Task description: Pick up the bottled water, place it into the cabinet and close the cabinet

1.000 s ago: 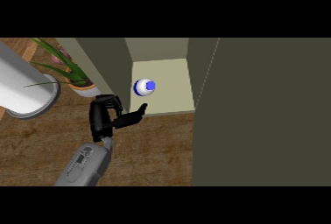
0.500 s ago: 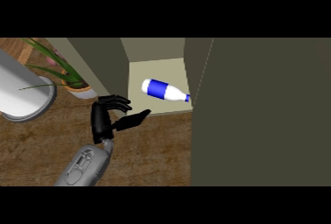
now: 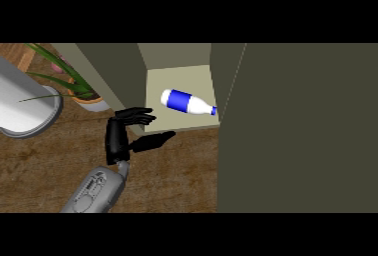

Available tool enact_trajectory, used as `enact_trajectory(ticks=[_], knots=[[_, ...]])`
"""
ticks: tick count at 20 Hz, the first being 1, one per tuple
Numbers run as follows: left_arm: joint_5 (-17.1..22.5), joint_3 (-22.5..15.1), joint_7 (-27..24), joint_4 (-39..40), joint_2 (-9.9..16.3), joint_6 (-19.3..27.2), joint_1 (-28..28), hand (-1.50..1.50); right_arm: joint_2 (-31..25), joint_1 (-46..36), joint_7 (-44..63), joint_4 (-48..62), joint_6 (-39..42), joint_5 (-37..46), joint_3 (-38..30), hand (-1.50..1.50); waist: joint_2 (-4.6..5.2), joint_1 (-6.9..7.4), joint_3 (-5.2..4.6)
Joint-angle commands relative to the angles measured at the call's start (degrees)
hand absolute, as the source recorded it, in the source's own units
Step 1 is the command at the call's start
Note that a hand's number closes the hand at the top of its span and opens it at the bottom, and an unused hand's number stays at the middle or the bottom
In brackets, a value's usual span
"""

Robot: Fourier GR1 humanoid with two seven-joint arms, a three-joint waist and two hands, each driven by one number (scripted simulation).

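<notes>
The bottled water [image 3: 186,102] lies on its side on the pale shelf floor of the cabinet [image 3: 173,75], its blue-and-white body pointing toward ten o'clock and its narrow neck toward four o'clock, where the tip meets or nearly meets the edge of the cabinet door [image 3: 295,130]. That door is a broad dark olive panel filling the view from about one o'clock round to five o'clock; it stands open, leaving the cabinet's inside in sight at twelve o'clock

One hand shows, at the view's left: the left hand [image 3: 122,135], black, on a grey forearm [image 3: 94,192] that comes up from seven o'clock. It holds nothing. Its fingers [image 3: 136,116] are loosely bent and spread, aimed toward two o'clock at the front lip of the shelf, and its thumb [image 3: 153,141] juts out toward three o'clock below them. The hand is near the bottle but apart from it, just outside the cabinet's opening above the wooden counter [image 3: 170,170]

At ten o'clock a potted plant [image 3: 77,87] with long green leaves stands in a white pot with an orange rim beside the cabinet's left wall. At nine o'clock a large white cylindrical object [image 3: 22,105] sits at the view's left edge, what it is I cannot tell

The right hand is not in sight
</notes>
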Motion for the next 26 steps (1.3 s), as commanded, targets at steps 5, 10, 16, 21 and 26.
enact_trajectory(ticks=[5,10,16,21,26], knots=[[2.04,0.25,-0.51,0.1,-4.88,-4.66,-15.14,-1.5,-0.35,0.28,1.73,-4.22,-2.19,-2.21,-0.71,-1.5,0.37,-1.08,-0.2],[4.03,0.87,-2.8,-1.55,-6.34,-4.8,-14.12,-1.5,-0.51,1.18,1.95,-5.1,-2.31,-1.41,-0.79,-1.5,-0.06,-0.07,-0.2],[11.5,0.44,-8.03,4.17,-8.93,-10.08,-17.97,-1.5,0.24,2.58,6.01,-10.16,-7.34,-2.55,-2.09,-1.5,-0.05,3.23,-0.09],[14.8,-3.4,-10.48,-0.01,-8.99,-13.24,-11.68,-1.5,-1.66,2.54,8.6,-10.96,-8.17,-8.73,-6.55,-1.5,-0.37,4.84,-0.03],[16.11,-4.66,-13.88,-2.38,-9.01,-15.79,-5.96,-1.5,1.58,5.11,9.9,-14.71,-8.89,-5.46,-3.6,-1.5,-0.5,5.06,-0.03]])
